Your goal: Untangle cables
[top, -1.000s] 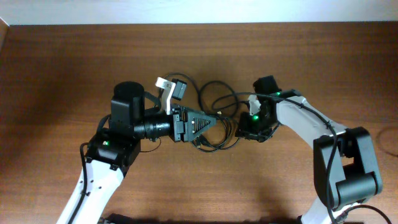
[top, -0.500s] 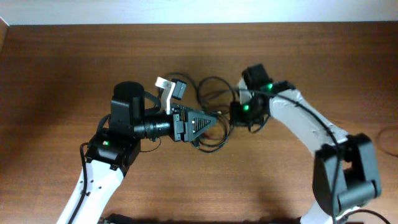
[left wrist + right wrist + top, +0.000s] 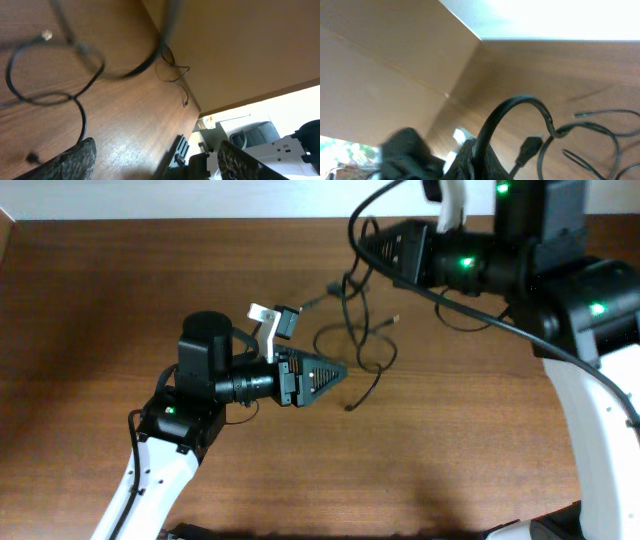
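The cables are thin black cords. They hang in loose loops from my right gripper, which is raised high at the back and shut on a cord. Its wrist view shows a thick loop of cable rising from the jaws, with a plug dangling beside it. Lower loops and a loose end still lie on the table. My left gripper is open and empty, high over the table just left of the loops. Its wrist view shows loops ahead of the spread fingers.
The wooden table runs to a white wall at the back. A small plug and another plug end hang or lie near the loops. The right arm's body fills the right side.
My right gripper has risen and moved toward the back, pulling the cable up off the table. The tangle has stretched into looser loops. The left arm has not moved.
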